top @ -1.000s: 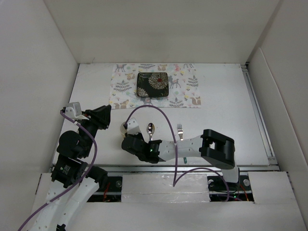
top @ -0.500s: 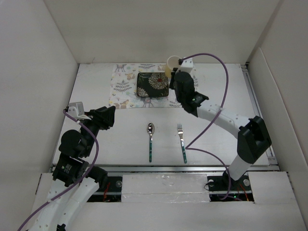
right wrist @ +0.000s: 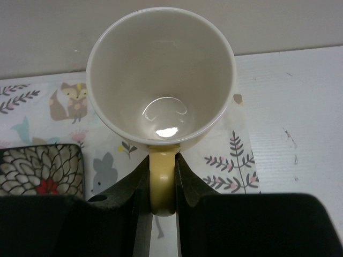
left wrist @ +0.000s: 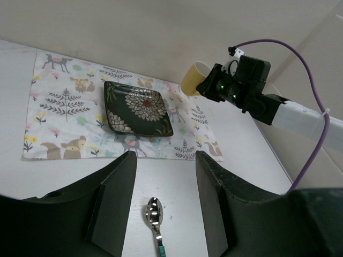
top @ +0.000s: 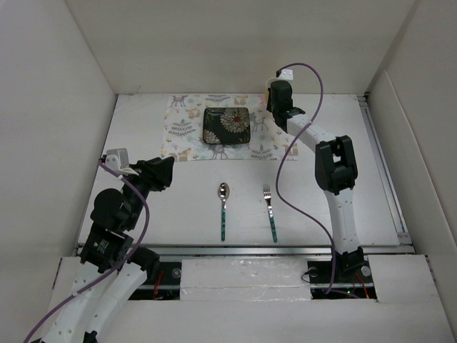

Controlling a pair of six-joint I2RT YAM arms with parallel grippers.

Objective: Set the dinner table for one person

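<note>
A pale yellow mug (right wrist: pixel 161 75) is over the far right part of the animal-print mat (right wrist: pixel 236 160). My right gripper (right wrist: pixel 162 184) is shut on its handle. Whether the mug rests on the mat I cannot tell. From the left wrist, the mug (left wrist: pixel 193 79) appears beyond the dark floral plate (left wrist: pixel 138 108). In the top view the right gripper (top: pixel 277 96) covers most of it. A spoon (top: pixel 223 207) and a fork (top: pixel 270 209) lie side by side on the white dinner table (top: pixel 335 179). My left gripper (top: pixel 168 172) stands open and empty left of the spoon (left wrist: pixel 155 214).
The mat (top: pixel 186 128) lies at the far middle of the table with the plate (top: pixel 226 126) on it. White panels wall the table in. A metal rail (top: pixel 385 179) runs along its right edge. A purple cable (top: pixel 285 179) hangs from the right arm over the fork's side.
The right arm has swung from the near middle of the table, by the spoon, out to the mat's far right corner, with the mug in its grip. The left arm has barely shifted.
</note>
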